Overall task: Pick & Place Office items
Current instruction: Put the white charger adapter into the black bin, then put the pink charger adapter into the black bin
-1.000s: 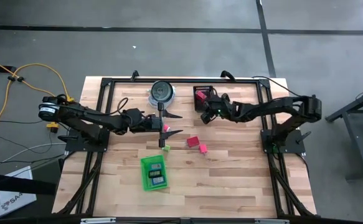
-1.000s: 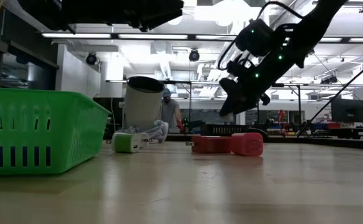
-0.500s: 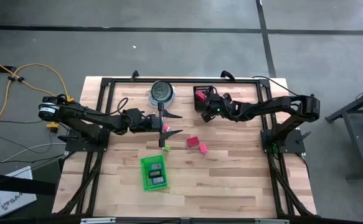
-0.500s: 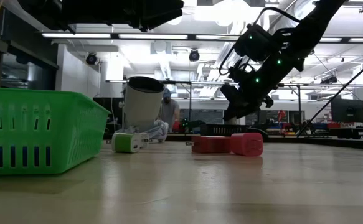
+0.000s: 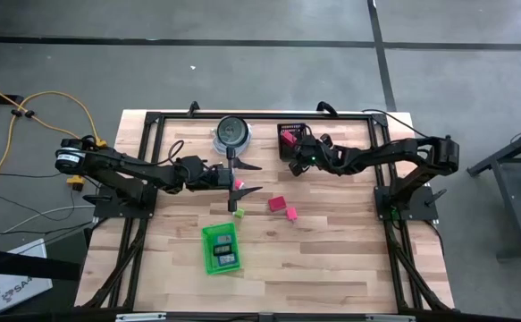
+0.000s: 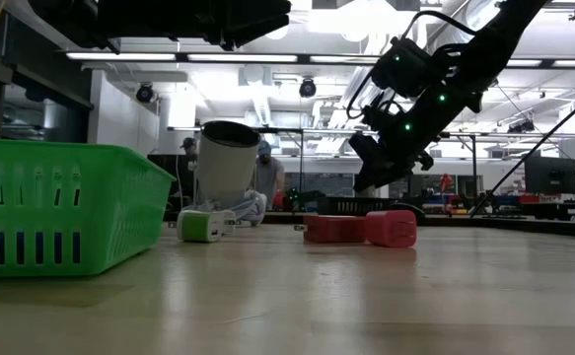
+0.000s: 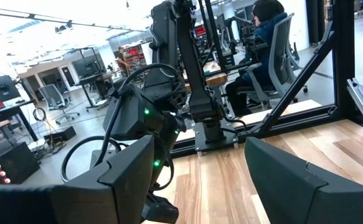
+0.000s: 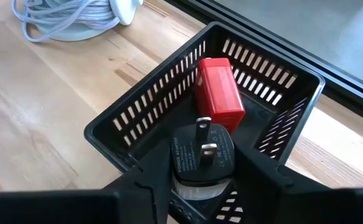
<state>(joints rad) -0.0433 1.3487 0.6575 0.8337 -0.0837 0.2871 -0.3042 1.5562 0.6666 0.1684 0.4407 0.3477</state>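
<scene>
Right pincer (image 8: 201, 186) poised over a black slotted basket (image 8: 141, 109) at the far side of the counter (image 5: 331, 241), fingers set against a black plug adapter (image 8: 202, 155), prongs up, between them; whether gripped or just let go, cannot tell. Directly beyond the adapter, inside the same basket, a red block (image 8: 218, 93). Left pincer (image 5: 247, 177) hanging over mid-counter with fingers spread apart and holding nothing; between those fingers a small pink piece (image 5: 239, 183), just past it a green-and-white bit (image 5: 238, 212). Further out, a red block (image 5: 277, 203) and a pink block (image 5: 290, 213) close together. Green tray (image 5: 209, 253) nearer the counter's front edge, small items inside.
</scene>
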